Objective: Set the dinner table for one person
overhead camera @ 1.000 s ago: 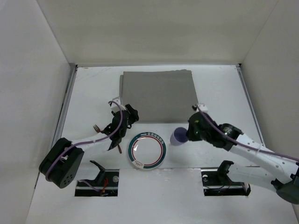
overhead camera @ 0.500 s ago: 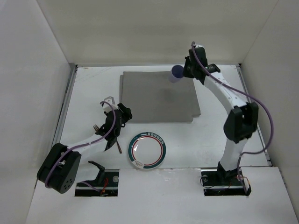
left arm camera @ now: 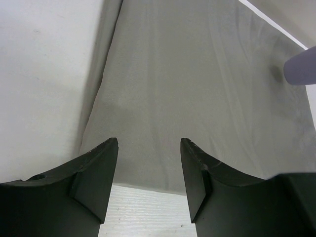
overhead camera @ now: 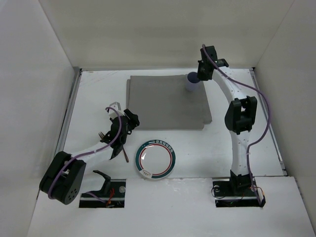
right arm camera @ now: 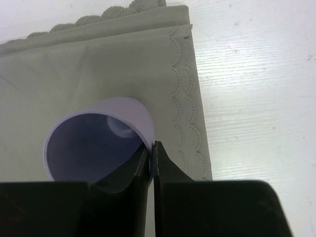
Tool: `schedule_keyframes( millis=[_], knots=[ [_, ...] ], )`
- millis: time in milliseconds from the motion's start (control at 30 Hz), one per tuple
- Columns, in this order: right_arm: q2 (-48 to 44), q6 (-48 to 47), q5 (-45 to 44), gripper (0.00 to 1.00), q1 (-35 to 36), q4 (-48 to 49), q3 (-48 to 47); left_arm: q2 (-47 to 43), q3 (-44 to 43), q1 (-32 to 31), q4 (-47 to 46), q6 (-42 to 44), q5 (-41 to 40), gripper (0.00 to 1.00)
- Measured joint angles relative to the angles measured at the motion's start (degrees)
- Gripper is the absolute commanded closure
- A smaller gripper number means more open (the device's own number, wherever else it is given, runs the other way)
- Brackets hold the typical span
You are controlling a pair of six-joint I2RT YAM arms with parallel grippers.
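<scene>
The white dinner table (overhead camera: 237,128) carries a grey cloth mat (overhead camera: 168,101) at its middle back. My right gripper (overhead camera: 200,75) is stretched to the far side and shut on the rim of a purple cup (overhead camera: 191,82), which is at the mat's far right corner. In the right wrist view one finger is inside the cup (right arm camera: 98,143) and one outside, my right gripper (right arm camera: 152,148) pinching the wall. My left gripper (overhead camera: 133,119) is open and empty at the mat's near left corner. In the left wrist view my left gripper (left arm camera: 149,140) frames the mat (left arm camera: 197,98).
A white plate with a green and red rim (overhead camera: 155,159) lies in front of the mat. A fork (overhead camera: 102,134) and a dark utensil (overhead camera: 126,156) lie left of the plate, partly under the left arm. White walls enclose the table.
My right arm carried the purple cup from beside the plate out to the mat's far right corner and brought it lower. My left gripper shifted slightly and stayed open.
</scene>
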State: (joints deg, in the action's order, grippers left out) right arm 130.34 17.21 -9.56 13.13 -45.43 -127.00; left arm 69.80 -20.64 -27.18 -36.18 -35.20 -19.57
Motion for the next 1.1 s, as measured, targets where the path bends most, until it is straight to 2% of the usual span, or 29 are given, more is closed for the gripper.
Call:
schedule_keyframes(
  millis=[267, 367, 433, 533, 600, 733, 867, 933, 1033, 1100],
  knots=[
    [3.9, -0.5, 0.1, 0.89, -0.5, -1.6, -3.3, 0.2, 0.0, 0.3, 0.0, -0.4, 0.9, 0.49],
    [4.9, -0.5, 0.3, 0.86, -0.9, -1.8, -4.3, 0.2, 0.0, 0.3, 0.0, -0.5, 1.0, 0.49],
    [5.3, -0.4, 0.3, 0.77, -1.1, -1.9, -5.0, 0.2, 0.0, 0.5, 0.0, -0.5, 1.1, 0.49],
    [5.4, -0.3, 0.3, 0.57, -1.1, -1.9, -5.2, 0.2, 0.0, 0.6, 0.0, -0.6, 1.1, 0.49],
    [5.4, -0.3, 0.4, 0.48, -1.1, -1.9, -5.2, 0.2, 0.0, 0.7, 0.0, -0.6, 1.1, 0.49],
    [3.5, -0.3, 0.5, 0.41, -1.0, -1.8, -5.1, 0.2, 0.0, 0.7, 0.0, -0.6, 1.1, 0.49],
    [-4.3, -0.3, 0.4, 0.4, -0.6, -0.3, -1.8, 0.2, 0.0, 0.6, 0.0, -0.6, 1.2, 0.49],
    [-11.1, -0.1, 0.0, 0.4, 0.0, 2.3, 3.1, 0.2, 0.0, 0.5, 0.0, -0.7, 1.1, 0.49],
    [-26.4, 1.5, -0.8, 0.54, 1.7, 10.5, 18.4, 0.2, 0.0, 0.5, 0.0, -0.7, 1.2, 0.49],
    [-37.6, 3.4, -1.3, 0.73, 3.9, 17.4, 31.6, 0.2, 0.0, 0.4, 0.0, -0.7, 1.1, 0.49]
  ],
)
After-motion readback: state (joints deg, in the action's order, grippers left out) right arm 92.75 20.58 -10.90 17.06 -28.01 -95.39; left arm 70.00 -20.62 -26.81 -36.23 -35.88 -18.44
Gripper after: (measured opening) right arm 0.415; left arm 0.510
